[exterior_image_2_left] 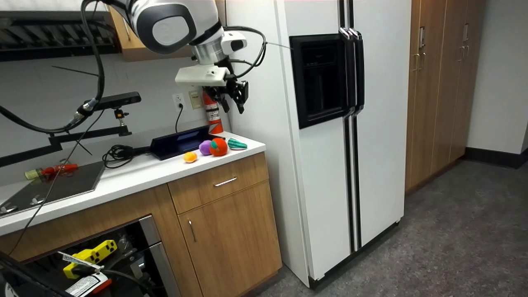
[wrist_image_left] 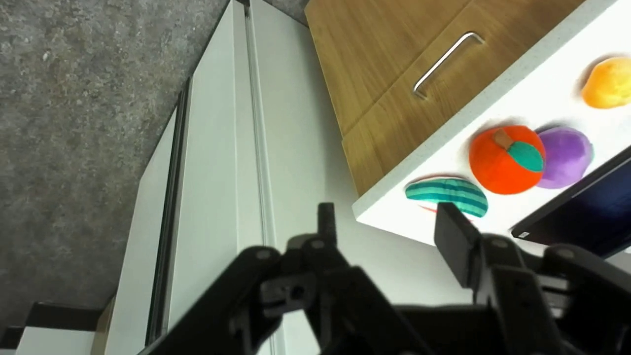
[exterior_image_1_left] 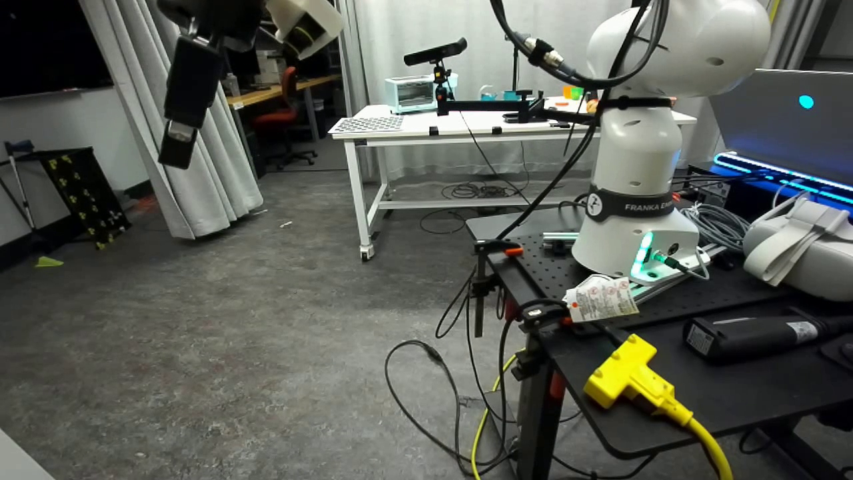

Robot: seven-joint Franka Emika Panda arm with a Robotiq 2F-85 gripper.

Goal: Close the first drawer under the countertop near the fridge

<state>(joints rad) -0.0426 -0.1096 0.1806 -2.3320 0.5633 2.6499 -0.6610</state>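
Note:
The drawer (exterior_image_2_left: 196, 187) shows in an exterior view and the wrist view (wrist_image_left: 402, 123) by its light wood front with a silver bar handle (exterior_image_2_left: 225, 182). The front looks flush with the cabinet, so the drawer appears shut; its inside is hidden. It is directly under the white countertop (exterior_image_2_left: 136, 177), beside the white fridge (exterior_image_2_left: 379, 144). My gripper (exterior_image_2_left: 233, 108) hangs above the countertop's fridge-side end, well above the drawer and touching nothing. In the wrist view the gripper (wrist_image_left: 387, 212) has its fingers apart with nothing between them. It also shows at the top left of an exterior view (exterior_image_1_left: 178, 143).
On the countertop lie a red-orange plush fruit (exterior_image_2_left: 218, 147), a purple one (exterior_image_2_left: 205, 147), a yellow-orange one (exterior_image_2_left: 190, 157) and a striped green one (exterior_image_2_left: 237, 144). A dark tablet-like device (exterior_image_2_left: 181, 142) and a fire extinguisher (exterior_image_2_left: 213, 113) stand behind. A cabinet door (exterior_image_2_left: 231, 235) is below the drawer.

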